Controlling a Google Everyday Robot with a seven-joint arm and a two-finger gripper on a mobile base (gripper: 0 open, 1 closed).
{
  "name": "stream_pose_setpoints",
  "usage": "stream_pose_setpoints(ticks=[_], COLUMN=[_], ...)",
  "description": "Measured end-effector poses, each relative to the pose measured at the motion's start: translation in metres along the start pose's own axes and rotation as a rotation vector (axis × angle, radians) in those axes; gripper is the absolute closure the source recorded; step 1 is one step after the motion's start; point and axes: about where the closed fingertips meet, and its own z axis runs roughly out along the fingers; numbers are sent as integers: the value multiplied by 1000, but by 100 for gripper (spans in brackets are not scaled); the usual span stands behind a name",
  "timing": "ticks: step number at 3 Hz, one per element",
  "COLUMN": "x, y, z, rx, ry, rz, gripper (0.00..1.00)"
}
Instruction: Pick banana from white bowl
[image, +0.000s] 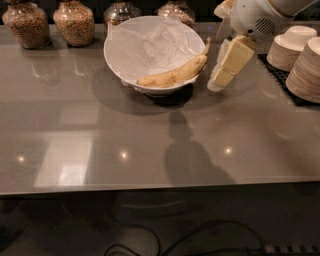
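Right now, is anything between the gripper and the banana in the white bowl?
Only the right rim of the white bowl. The gripper hangs just right of it; the banana lies against that side, stem poking above the rim. Nothing else.

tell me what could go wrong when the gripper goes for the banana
The gripper hangs beside the right rim of the white bowl, so it might knock or tip the bowl going in. The banana leans on the sloping near wall and could slide away. The crinkled paper liner might get caught too.

Cream hand (216, 84) beside white bowl (165, 89); yellow, brown-flecked banana (175, 76); grey counter (150, 150).
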Motion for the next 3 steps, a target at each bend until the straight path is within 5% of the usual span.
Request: stream_pose_setpoints(ticks=[1,3], x=[-11,-68], y=[-3,-51], z=[10,71], rx=[25,91], ry=[-25,-100], rz=[-18,-102], gripper=[0,0])
